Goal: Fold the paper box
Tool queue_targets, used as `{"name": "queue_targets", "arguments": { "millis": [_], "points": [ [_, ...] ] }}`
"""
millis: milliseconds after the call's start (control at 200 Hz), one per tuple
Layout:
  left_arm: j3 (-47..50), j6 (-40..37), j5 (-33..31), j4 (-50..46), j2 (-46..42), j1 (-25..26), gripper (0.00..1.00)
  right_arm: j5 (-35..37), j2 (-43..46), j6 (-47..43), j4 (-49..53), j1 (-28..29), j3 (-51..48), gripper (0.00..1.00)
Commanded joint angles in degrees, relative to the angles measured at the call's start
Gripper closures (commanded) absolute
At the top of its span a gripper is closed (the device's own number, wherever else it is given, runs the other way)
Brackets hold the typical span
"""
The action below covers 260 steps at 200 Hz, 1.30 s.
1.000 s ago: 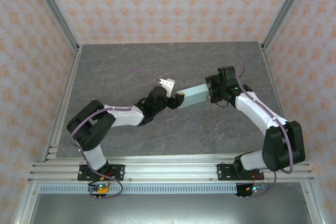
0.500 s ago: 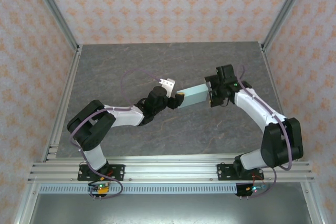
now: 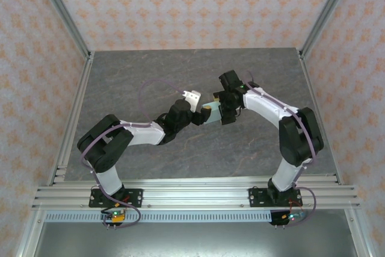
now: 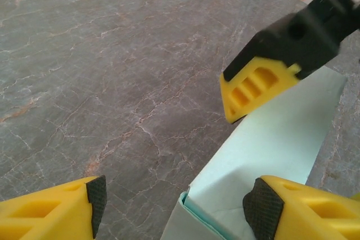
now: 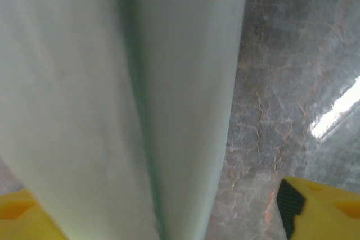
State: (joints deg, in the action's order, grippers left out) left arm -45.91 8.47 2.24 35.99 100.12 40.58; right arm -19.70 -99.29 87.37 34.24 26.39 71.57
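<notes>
top external: paper box (image 3: 212, 112) at table (image 3: 120, 82) centre, between both claws. left gripper (image 4: 176, 205) wide, box against one finger; right gripper (image 5: 157, 206) wide, straddling box. risk: nothing clamps thin card, so push may skew or crumple it.

Overhead camera looks down on the table (image 3: 132, 70); both wrist cameras (very close) share the paper box (image 4: 275, 144)

1. I'm seeing bright, even light over the tabletop (image 3: 150, 70), with only soft shadows.
2. The paper box (image 5: 112, 105) is blurring at my right wrist camera.
3. Glare is streaking the tabletop there.
</notes>
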Motion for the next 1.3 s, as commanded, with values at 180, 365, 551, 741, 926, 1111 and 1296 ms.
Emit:
{"name": "queue_targets", "arguments": {
  "millis": [180, 365, 551, 741, 926, 1111, 1296],
  "points": [
    [-1.7, -3.2, -2.8, -22.6, -13.4, -2.2, 0.23, 0.4, 4.2, 5.2, -20.5, -0.3, -9.7, 0.49],
    [-4.2, -0.3, -1.2, -26.3, -26.2, -5.6, 0.16, 5.4, 6.0, 8.5, -49.4, 0.4, -22.4, 0.47],
    [-7.5, 6.5, -12.8, -40.1, -25.5, -10.4, 0.15, 7.7, 11.1, 10.7, -41.1, 1.6, -28.8, 0.1],
    [-2.8, 7.1, -23.0, -41.5, -29.0, -12.9, 0.0, 14.2, 25.7, 2.8, -10.9, 1.5, -28.2, 0.01],
    [1.8, 1.1, -37.6, -38.0, -36.1, -13.2, 0.0, 32.1, 38.7, -28.8, -0.4, 1.5, -23.6, 0.01],
    [8.5, -10.2, -33.5, -29.4, -42.2, -14.4, 0.0, 45.1, 49.7, -71.5, -23.8, 1.0, -29.3, 0.01],
    [14.3, -14.6, -27.1, -29.2, -43.6, -18.5, 0.0, 42.2, 53.8, -87.3, -44.3, -6.3, -42.1, 0.01]
  ]
}}
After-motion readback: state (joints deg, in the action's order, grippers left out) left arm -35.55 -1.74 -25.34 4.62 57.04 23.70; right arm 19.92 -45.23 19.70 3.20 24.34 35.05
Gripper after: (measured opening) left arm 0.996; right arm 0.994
